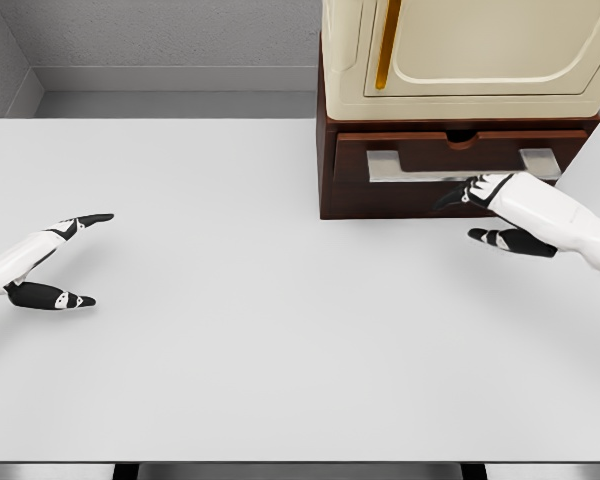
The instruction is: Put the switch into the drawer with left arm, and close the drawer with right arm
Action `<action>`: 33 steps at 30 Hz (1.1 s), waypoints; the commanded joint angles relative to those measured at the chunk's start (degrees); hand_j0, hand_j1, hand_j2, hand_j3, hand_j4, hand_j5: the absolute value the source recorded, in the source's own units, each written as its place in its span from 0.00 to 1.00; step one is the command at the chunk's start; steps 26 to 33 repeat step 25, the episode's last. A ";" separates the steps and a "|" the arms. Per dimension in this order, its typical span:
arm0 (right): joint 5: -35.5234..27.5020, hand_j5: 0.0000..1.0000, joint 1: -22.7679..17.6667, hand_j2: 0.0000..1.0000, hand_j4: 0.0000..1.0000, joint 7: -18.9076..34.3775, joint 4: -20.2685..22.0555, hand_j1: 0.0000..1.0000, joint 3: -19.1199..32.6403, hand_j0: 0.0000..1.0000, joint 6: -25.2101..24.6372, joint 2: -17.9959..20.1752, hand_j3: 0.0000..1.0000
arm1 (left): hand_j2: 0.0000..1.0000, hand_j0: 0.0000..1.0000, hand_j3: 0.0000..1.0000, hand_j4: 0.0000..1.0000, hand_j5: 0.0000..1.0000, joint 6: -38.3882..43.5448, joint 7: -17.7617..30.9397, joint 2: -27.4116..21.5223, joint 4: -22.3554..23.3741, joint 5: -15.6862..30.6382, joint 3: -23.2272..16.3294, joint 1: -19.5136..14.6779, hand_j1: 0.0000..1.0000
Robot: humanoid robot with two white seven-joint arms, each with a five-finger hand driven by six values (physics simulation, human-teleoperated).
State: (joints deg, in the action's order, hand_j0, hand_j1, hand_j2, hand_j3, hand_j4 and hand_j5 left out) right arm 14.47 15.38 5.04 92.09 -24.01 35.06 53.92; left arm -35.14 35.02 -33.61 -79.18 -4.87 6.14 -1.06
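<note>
A brown wooden drawer unit (pixel 330 190) stands at the table's far right. Its drawer front (pixel 355 150) carries a grey bar (pixel 460 172) and looks pushed in, or nearly so. My right hand (pixel 477 217) reaches in from the right, fingers spread and holding nothing. Its dark fingertips (pixel 450 198) sit right at the drawer front, just under the grey bar. My left hand (pixel 83 258) hovers low over the table at the left edge, thumb and fingers apart, nothing in it. No switch shows anywhere; the inside of the drawer is hidden.
A cream cabinet (pixel 460 50) with a yellow-trimmed door sits on top of the drawer unit. The white table (pixel 240 330) spreads wide between the two hands. Grey walls close the back and left sides.
</note>
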 commanded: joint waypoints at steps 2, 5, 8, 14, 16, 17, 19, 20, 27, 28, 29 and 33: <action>-0.40 0.73 0.18 0.73 0.73 -0.20 -1.39 0.73 -0.07 0.73 -0.06 0.04 0.73 | 1.00 1.00 1.00 1.00 1.00 0.14 -0.02 -0.05 -0.01 0.48 0.01 0.00 1.00; -0.23 0.73 0.27 0.73 0.73 -0.12 -1.48 0.73 -0.16 0.73 -0.06 -0.57 0.73 | 1.00 1.00 1.00 1.00 1.00 0.14 -0.02 -0.05 0.17 0.48 0.01 0.00 1.00; 0.30 0.73 0.62 0.73 0.73 -0.12 -1.91 0.73 -0.60 0.73 -0.06 -0.83 0.73 | 1.00 1.00 1.00 1.00 1.00 0.14 -0.02 -0.14 0.52 0.48 0.01 0.00 1.00; 0.21 0.73 2.99 0.73 0.73 -0.20 -3.15 0.73 -2.36 0.73 -0.06 -1.63 0.73 | 1.00 1.00 1.00 1.00 1.00 0.14 -0.02 -0.14 0.52 0.48 0.01 0.00 1.00; 0.12 0.73 2.90 0.73 0.73 -0.20 -3.06 0.73 -2.27 0.73 -0.06 -1.10 0.73 | 1.00 1.00 1.00 1.00 1.00 0.14 -0.02 -0.14 0.43 0.56 0.01 0.00 1.00; -0.05 0.73 2.73 0.73 0.73 -0.20 -2.97 0.73 -2.18 0.73 -0.06 -0.66 0.73 | 1.00 1.00 1.00 1.00 1.00 0.14 -0.02 -0.14 0.43 0.56 0.01 0.00 1.00; -0.23 0.73 2.03 0.73 0.73 -0.56 -2.62 0.73 -2.01 0.73 -0.06 2.67 0.73 | 1.00 1.00 1.00 1.00 1.00 0.14 -0.02 -0.05 0.08 0.56 0.01 0.00 1.00; -0.49 0.73 0.71 0.73 0.73 -0.64 -2.62 0.73 -1.74 0.73 -0.06 5.49 0.73 | 1.00 1.00 1.00 1.00 1.00 0.14 -0.02 -0.05 0.08 0.56 0.01 0.00 1.00; -4.36 0.73 -9.22 0.73 0.73 -0.64 -3.85 0.73 1.95 0.73 -0.06 13.49 0.73 | 1.00 1.00 1.00 1.00 1.00 0.14 -0.02 -0.05 0.08 0.56 0.01 0.00 1.00; -4.36 0.73 -9.22 0.73 0.73 -0.64 -3.85 0.73 1.95 0.73 -0.06 13.49 0.73 | 1.00 1.00 1.00 1.00 1.00 0.14 -0.02 -0.05 0.08 0.56 0.01 0.00 1.00; -4.36 0.73 -9.22 0.73 0.73 -0.64 -3.85 0.73 1.95 0.73 -0.06 13.49 0.73 | 1.00 1.00 1.00 1.00 1.00 0.14 -0.02 -0.05 0.08 0.56 0.01 0.00 1.00; -4.36 0.73 -9.22 0.73 0.73 -0.64 -3.85 0.73 1.95 0.73 -0.06 13.49 0.73 | 1.00 1.00 1.00 1.00 1.00 0.14 -0.02 -0.05 0.08 0.56 0.01 0.00 1.00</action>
